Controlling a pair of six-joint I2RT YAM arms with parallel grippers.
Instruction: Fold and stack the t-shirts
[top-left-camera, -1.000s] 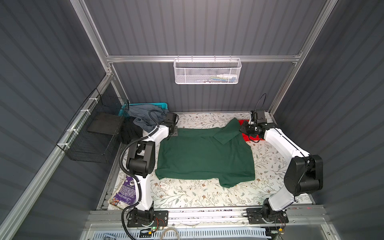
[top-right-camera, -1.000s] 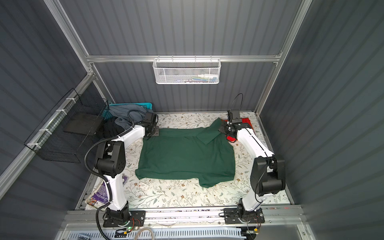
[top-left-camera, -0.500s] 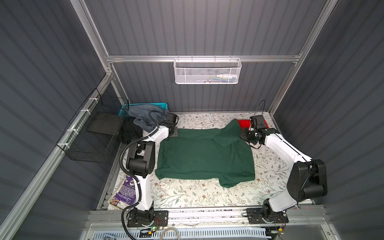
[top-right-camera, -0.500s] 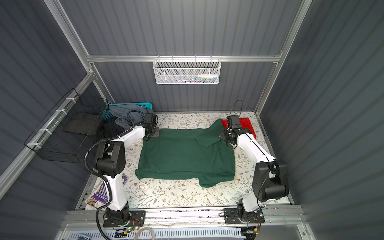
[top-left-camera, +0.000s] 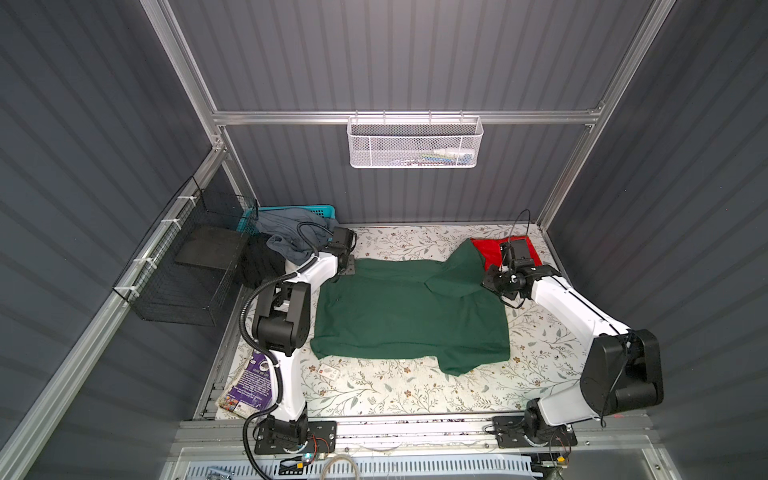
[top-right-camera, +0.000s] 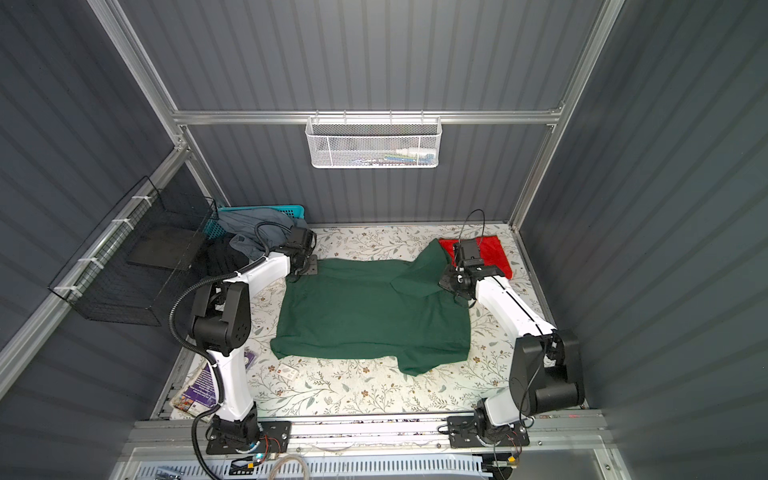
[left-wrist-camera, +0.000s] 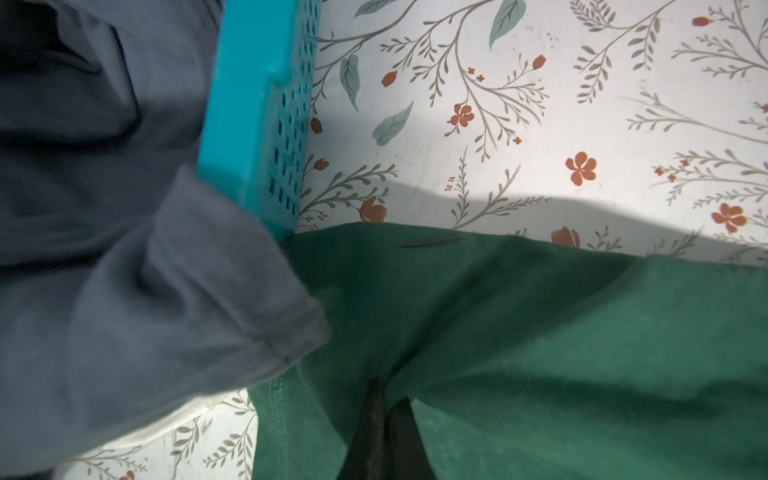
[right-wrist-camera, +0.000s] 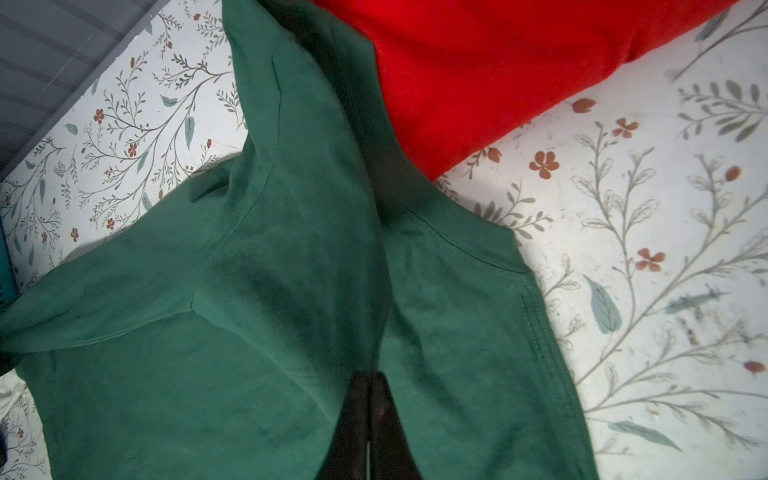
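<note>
The dark green t-shirt (top-left-camera: 399, 316) is spread on the desk (top-left-camera: 374, 390). Over the last second its far right shoulder has been drawn inward by the right end effector (right-wrist-camera: 368, 378), clamped on it, and the red t-shirt (top-left-camera: 494, 249) behind is more exposed. A sleeve fold is judged begun. The left end effector (left-wrist-camera: 380, 382) is pinched on the far left corner.

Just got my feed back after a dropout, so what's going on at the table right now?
Both arms are on the green shirt, which lies mostly flat on the flowered table. The left gripper is shut on its far corner beside the teal basket. The right gripper is shut on the cloth near the collar, where it stands up off the table in a fold. The red shirt looks folded in the far right corner, with the green shirt partly over its left edge.
</note>
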